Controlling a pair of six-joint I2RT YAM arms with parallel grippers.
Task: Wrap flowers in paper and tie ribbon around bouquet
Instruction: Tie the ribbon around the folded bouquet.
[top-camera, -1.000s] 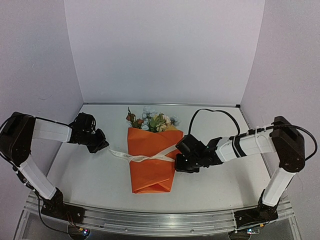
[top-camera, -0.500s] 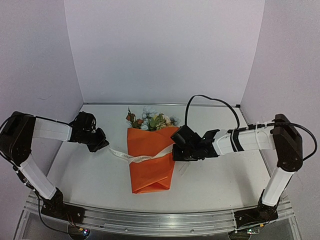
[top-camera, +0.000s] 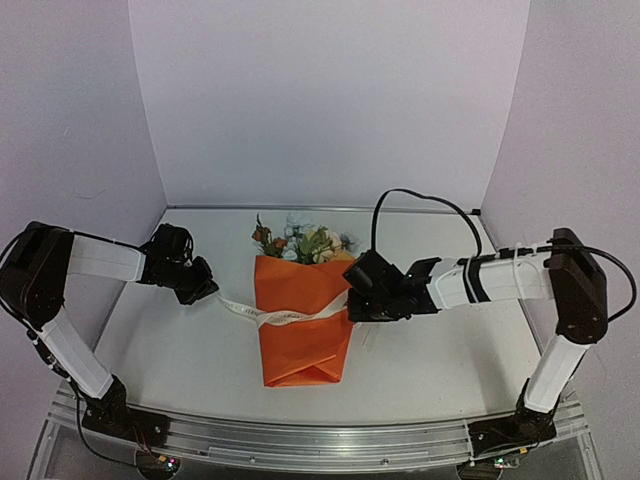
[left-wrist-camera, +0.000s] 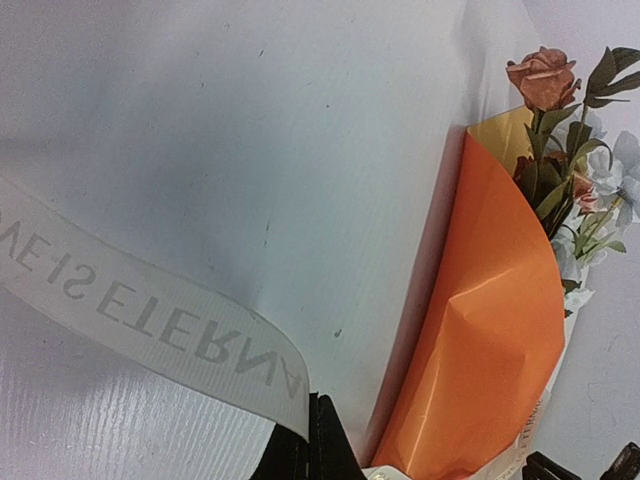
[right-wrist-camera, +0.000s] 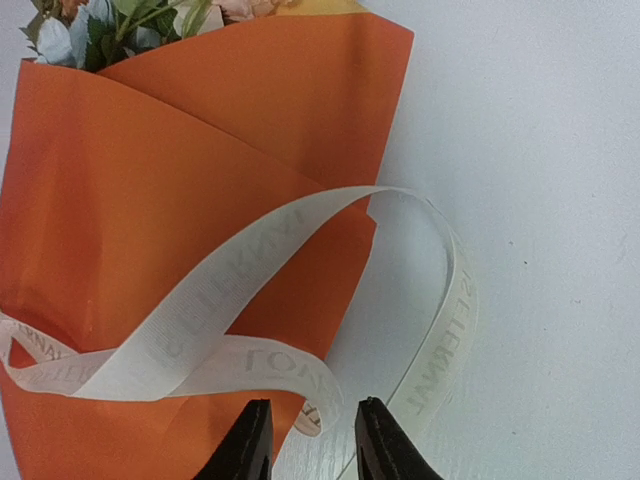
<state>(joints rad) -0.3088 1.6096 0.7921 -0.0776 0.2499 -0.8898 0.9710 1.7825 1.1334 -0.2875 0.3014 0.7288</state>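
The bouquet lies mid-table: flowers (top-camera: 300, 241) poke from the far end of the tapering orange paper (top-camera: 300, 330). The white lettered ribbon (top-camera: 283, 317) crosses the wrap's middle. My left gripper (top-camera: 205, 290) is left of the wrap and shut on the ribbon's left end. In the left wrist view its jaws (left-wrist-camera: 313, 425) pinch the ribbon (left-wrist-camera: 150, 315) beside the paper (left-wrist-camera: 490, 350) and flowers (left-wrist-camera: 565, 140). My right gripper (top-camera: 352, 306) is at the wrap's right edge, open. In the right wrist view its gripper (right-wrist-camera: 312, 408) straddles the ribbon's (right-wrist-camera: 240, 290) loose curled end over the paper (right-wrist-camera: 150, 170).
White walls close in the tabletop (top-camera: 430, 350) at the back and both sides. A black cable (top-camera: 420, 200) arches above the right arm. The metal rail (top-camera: 300, 440) with both arm bases runs along the near edge.
My right gripper moved up and left to the wrap's right edge, then opened, leaving the ribbon's right end slack. The left gripper has held still, shut on the ribbon.
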